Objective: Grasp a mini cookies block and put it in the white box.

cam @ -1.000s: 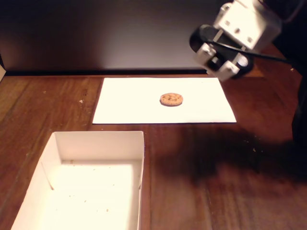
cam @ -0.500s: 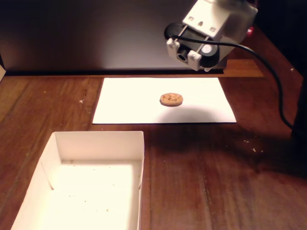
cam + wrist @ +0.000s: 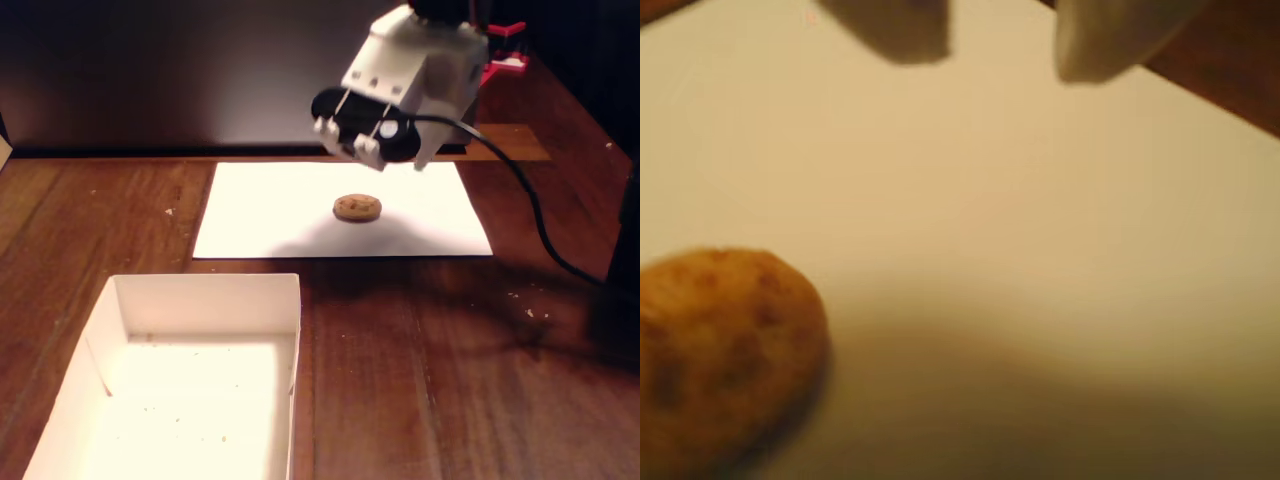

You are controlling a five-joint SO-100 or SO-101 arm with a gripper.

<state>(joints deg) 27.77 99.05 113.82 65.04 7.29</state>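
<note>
brown wooden table [image 3: 480, 360] carries all | shallow white cardboard box [image 3: 200, 300] near front left, only crumbs on its floor | flat white paper sheet [image 3: 270, 215] behind it | white pincer [image 3: 1002, 45] above sheet, tips apart, empty | small round golden-brown cookie [image 3: 357, 207] on sheet, untouched | no writing readable

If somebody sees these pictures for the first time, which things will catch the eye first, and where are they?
In the fixed view, the white arm head hangs above the far side of the paper sheet, where a single cookie lies. Nearer the camera, at lower left, stands the white box, holding only crumbs. In the wrist view, the pincer shows a gap between its fingertips, with the cookie at lower left.
</note>
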